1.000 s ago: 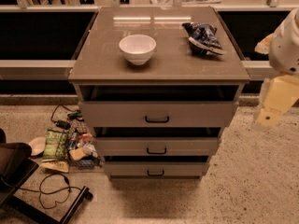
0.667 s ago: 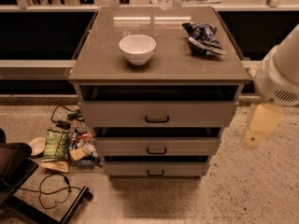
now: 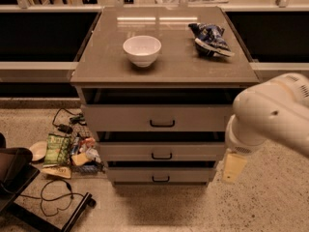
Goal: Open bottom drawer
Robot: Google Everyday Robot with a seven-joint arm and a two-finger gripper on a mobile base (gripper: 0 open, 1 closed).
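The grey-beige cabinet [image 3: 164,66] has three drawers, each with a small black bar handle. The bottom drawer [image 3: 135,174] is the lowest and narrowest front, just above the floor, and its inside does not show. My white arm [image 3: 275,112] reaches in from the right edge. My gripper [image 3: 234,166] hangs below it as a pale yellow piece, just right of the cabinet's lower right corner, level with the middle drawer [image 3: 125,152] and bottom drawer. It touches neither one.
A white bowl [image 3: 142,50] and a blue snack bag [image 3: 210,38] lie on the cabinet top. Snack packets, a plate and cables [image 3: 63,151] litter the floor left of the cabinet. A dark chair base [image 3: 19,178] stands at the lower left.
My arm has swung left and down from the right edge. The gripper now hangs lower and closer to the cabinet's right side. The drawers have not moved.
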